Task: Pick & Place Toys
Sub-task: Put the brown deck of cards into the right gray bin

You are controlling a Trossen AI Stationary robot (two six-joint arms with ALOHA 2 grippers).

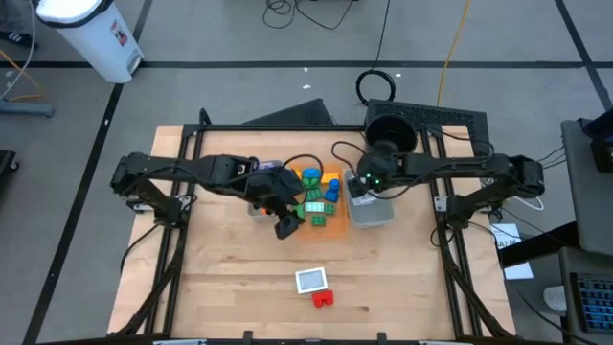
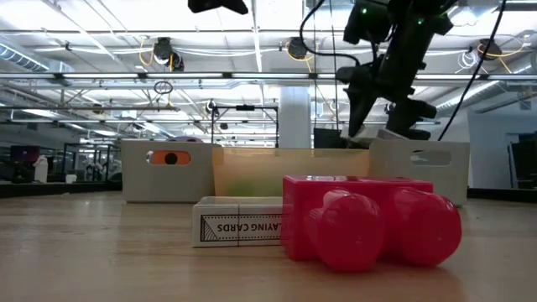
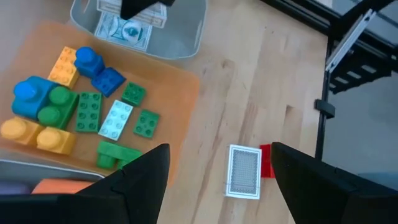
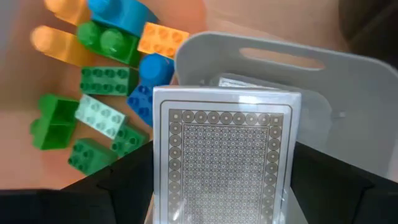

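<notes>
Bricks (image 1: pixel 316 196) in blue, green and yellow fill the orange tray (image 1: pixel 332 224) near the bench's middle. At that tray's left edge the left gripper (image 1: pixel 288 226) hangs with fingers apart, holding nothing. Nearer the front edge lie a card pack (image 1: pixel 310 280) and a red brick (image 1: pixel 324 299). Over the grey tray (image 1: pixel 372 213), the right gripper (image 4: pixel 222 186) clamps a card deck (image 4: pixel 222 155).

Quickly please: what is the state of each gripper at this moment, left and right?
Left gripper: open, empty, above the table beside the orange tray.
Right gripper: closed on a pack of cards, above the grey tray.
</notes>
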